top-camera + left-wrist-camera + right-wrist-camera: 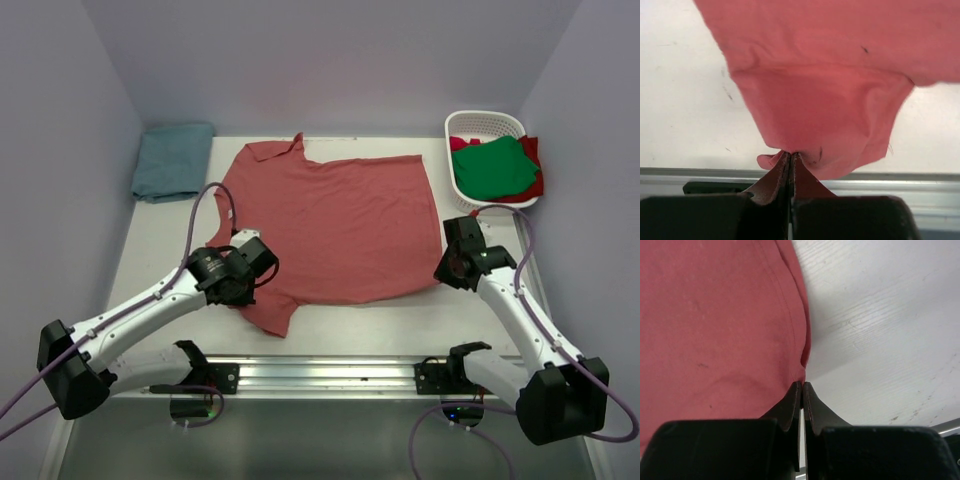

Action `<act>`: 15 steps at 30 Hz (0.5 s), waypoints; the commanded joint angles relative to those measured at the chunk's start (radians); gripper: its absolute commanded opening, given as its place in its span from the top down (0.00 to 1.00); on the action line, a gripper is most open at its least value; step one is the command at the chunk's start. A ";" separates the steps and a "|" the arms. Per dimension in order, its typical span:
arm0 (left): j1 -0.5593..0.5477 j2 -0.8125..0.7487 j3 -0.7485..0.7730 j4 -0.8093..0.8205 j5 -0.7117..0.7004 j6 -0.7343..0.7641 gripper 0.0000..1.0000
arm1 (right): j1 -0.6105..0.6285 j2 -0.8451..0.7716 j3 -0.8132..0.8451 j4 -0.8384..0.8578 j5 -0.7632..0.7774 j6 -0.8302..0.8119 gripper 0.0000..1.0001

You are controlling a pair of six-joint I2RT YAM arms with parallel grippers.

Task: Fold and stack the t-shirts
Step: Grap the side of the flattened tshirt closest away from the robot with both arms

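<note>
A faded brick-red t-shirt (335, 225) with a collar lies spread flat in the middle of the table. My left gripper (256, 280) (791, 154) is shut on the near left sleeve, and the red cloth (830, 100) bunches up at its tips. My right gripper (441, 270) (803, 384) is shut on the hem at the shirt's near right corner (715, 330). A teal-blue t-shirt (172, 158) lies folded at the back left. A green t-shirt (493, 166) lies over a brighter red one (531, 150) in the basket.
The white slotted basket (484, 120) stands at the back right corner. A metal rail (330, 375) (900, 182) runs along the table's near edge between the arm bases. Walls close in the table's left, back and right sides.
</note>
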 commanded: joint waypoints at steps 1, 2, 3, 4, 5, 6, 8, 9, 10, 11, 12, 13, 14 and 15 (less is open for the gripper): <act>0.066 -0.002 -0.032 0.058 -0.156 -0.013 1.00 | -0.003 0.048 0.057 0.078 0.101 0.017 1.00; 0.083 -0.003 -0.041 0.092 -0.154 -0.004 1.00 | -0.003 0.065 0.063 0.090 0.105 0.022 1.00; 0.100 -0.002 -0.038 0.115 -0.151 0.001 1.00 | -0.003 0.081 0.074 0.110 0.108 0.024 1.00; 0.137 0.000 -0.032 0.155 -0.152 0.002 1.00 | -0.003 0.119 0.078 0.119 0.116 0.025 1.00; 0.146 0.000 -0.032 0.184 -0.165 0.010 1.00 | -0.003 0.134 0.081 0.128 0.121 0.025 1.00; 0.156 -0.003 -0.035 0.237 -0.188 0.027 1.00 | -0.006 0.153 0.087 0.150 0.125 0.025 1.00; 0.204 0.006 -0.029 0.276 -0.189 0.045 1.00 | -0.004 0.200 0.098 0.168 0.135 0.021 1.00; 0.221 0.011 -0.027 0.319 -0.189 0.066 1.00 | -0.007 0.214 0.107 0.188 0.141 0.019 1.00; 0.249 0.021 -0.023 0.337 -0.188 0.076 1.00 | -0.007 0.228 0.110 0.204 0.147 0.017 1.00; 0.263 0.030 -0.021 0.354 -0.189 0.080 1.00 | -0.007 0.258 0.123 0.226 0.154 0.011 1.00; 0.274 0.049 -0.020 0.393 -0.186 0.093 1.00 | -0.010 0.274 0.133 0.231 0.159 0.010 1.00; 0.297 0.060 -0.021 0.411 -0.182 0.106 1.00 | -0.012 0.312 0.153 0.240 0.173 0.010 1.00; 0.309 0.072 -0.020 0.425 -0.179 0.110 1.00 | -0.012 0.332 0.166 0.247 0.176 0.007 1.00; 0.321 0.087 -0.017 0.442 -0.179 0.113 1.00 | -0.013 0.354 0.179 0.248 0.182 0.005 1.00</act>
